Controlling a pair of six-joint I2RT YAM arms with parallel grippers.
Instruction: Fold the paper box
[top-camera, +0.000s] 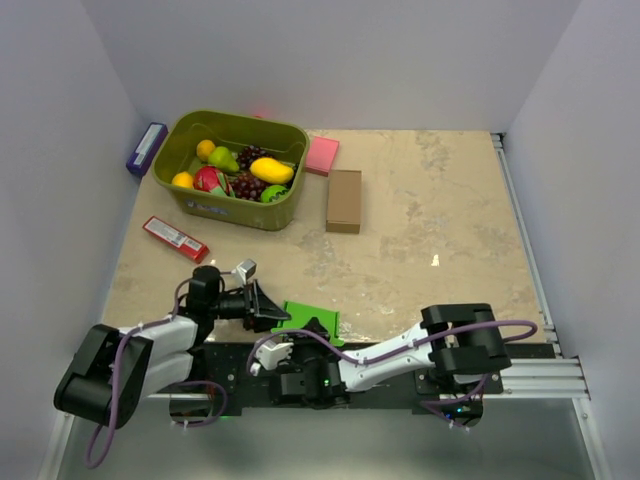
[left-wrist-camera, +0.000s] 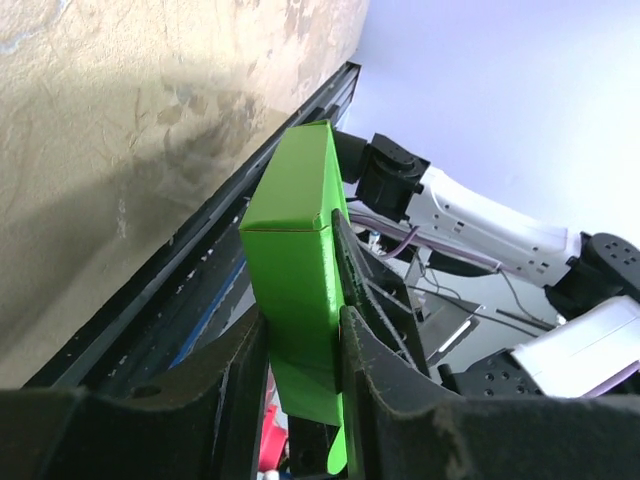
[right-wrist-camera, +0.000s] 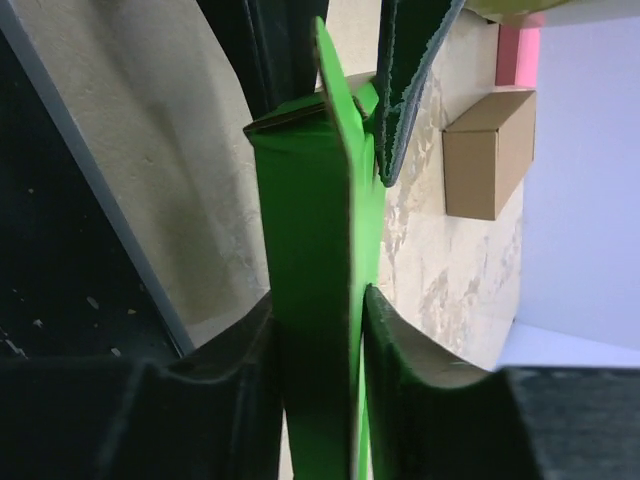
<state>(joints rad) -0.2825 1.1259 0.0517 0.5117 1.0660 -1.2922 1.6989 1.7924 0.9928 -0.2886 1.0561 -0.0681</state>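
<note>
Held at the near edge of the tabletop (top-camera: 430, 220) — box (top-camera: 311, 318), folded into a slim green block, clamped by left claw (left-wrist-camera: 300, 350) and right claw (right-wrist-camera: 320, 340) alike — one from each side.

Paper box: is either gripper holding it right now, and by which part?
Both are. The left gripper and the right gripper each clamp the folded paper box by one end, pinched between the fingers.

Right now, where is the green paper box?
In the top view, the paper box is at the near edge of the table, left of centre, clamped between the left tool and the right tool.
</note>
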